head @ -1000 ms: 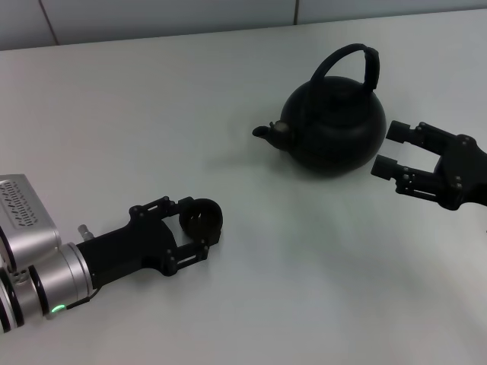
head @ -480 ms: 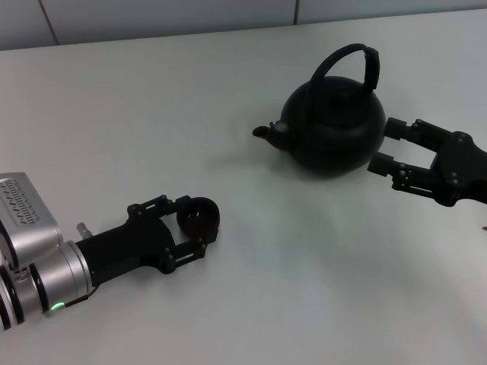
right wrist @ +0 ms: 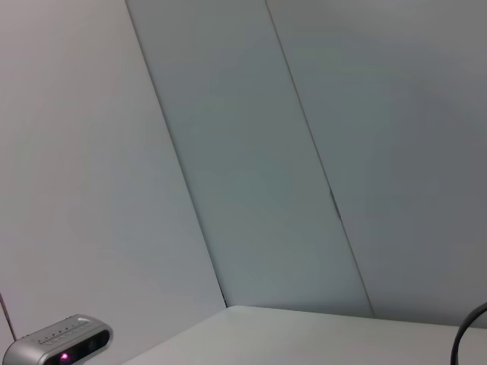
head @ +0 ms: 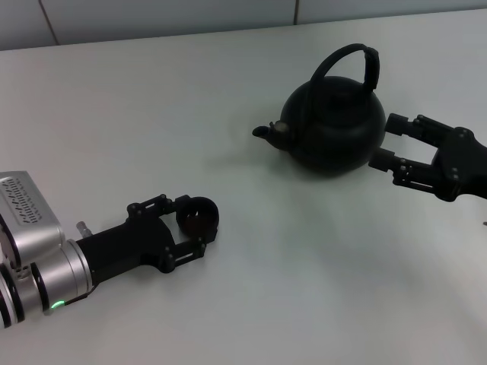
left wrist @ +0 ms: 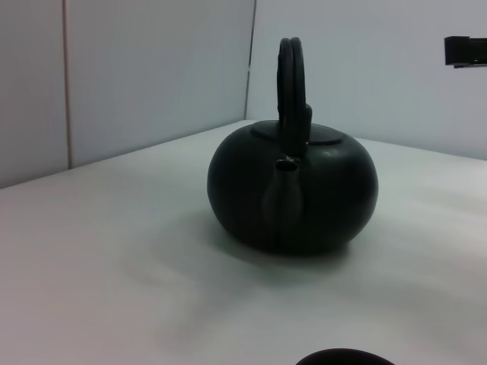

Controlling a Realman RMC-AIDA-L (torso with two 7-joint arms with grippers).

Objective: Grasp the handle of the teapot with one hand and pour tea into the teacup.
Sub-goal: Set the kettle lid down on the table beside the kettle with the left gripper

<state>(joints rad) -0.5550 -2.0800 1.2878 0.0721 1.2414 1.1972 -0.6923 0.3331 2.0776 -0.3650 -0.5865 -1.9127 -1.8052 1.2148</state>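
The right pincer is apart, right beside the teapot on the bench, likely heading for the handle (not gripped yet). The left pincer hugs the teacup, perhaps to steady it.

No readable text, label, brand, number or sign shows in any view. The teapot and the teacup are plain matte black, and the table is bare of markings.
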